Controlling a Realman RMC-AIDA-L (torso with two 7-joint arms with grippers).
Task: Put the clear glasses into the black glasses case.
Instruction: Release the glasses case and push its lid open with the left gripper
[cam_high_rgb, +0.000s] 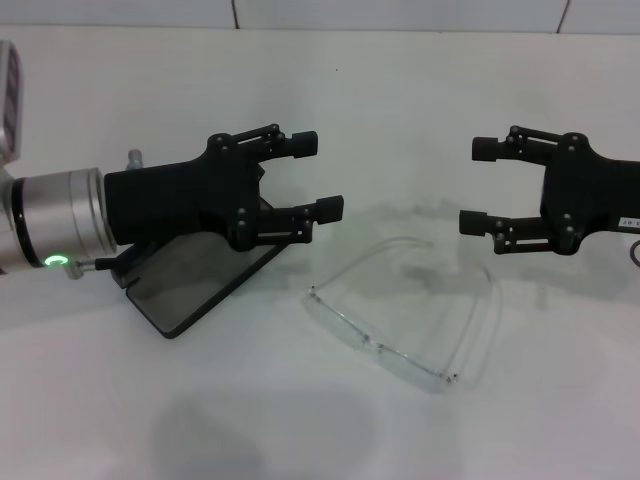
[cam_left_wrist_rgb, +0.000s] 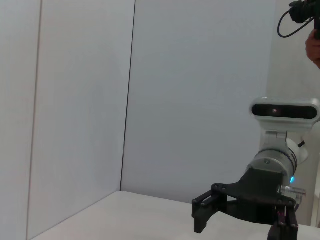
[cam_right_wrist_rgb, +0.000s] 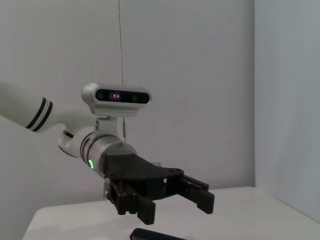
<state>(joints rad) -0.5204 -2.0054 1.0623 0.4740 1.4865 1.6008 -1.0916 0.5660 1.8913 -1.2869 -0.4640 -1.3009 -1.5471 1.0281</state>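
1. The left hand (cam_high_rgb: 312, 178) is held above the worktop (cam_high_rgb: 420, 110) with its black fingers spread apart and nothing between them. It is also seen from the right wrist view (cam_right_wrist_rgb: 175, 200), again spread and empty.
2. The right hand (cam_high_rgb: 482, 186) is held level opposite the left one, well apart from it, fingers likewise spread and empty. In the left wrist view it appears farther off (cam_left_wrist_rgb: 212, 212).
3. The black glasses case (cam_high_rgb: 205, 282) lies directly beneath the left hand, partly hidden by it. It is open, with a grey lining showing; only a dark edge of it is caught in the right wrist view (cam_right_wrist_rgb: 155, 234).
4. The clear glasses (cam_high_rgb: 400, 315) lie on the worktop below the gap between the two hands, nearer the right hand, temples unfolded and pointing away from the robot. They are just beside the case but not touching it.
5. Risk, as a judgement: the frame is nearly colourless against the white worktop, so a descent could be misjudged and a thin temple or lens pinched badly, letting it slip or flex.
6. Further risk: with temples unfolded, the glasses may not sit inside the case, and the case could be nudged, since it appears to rest loose.
7. No brand name or legible writing can be made out; a small pale label on the right hand is too small to be read.
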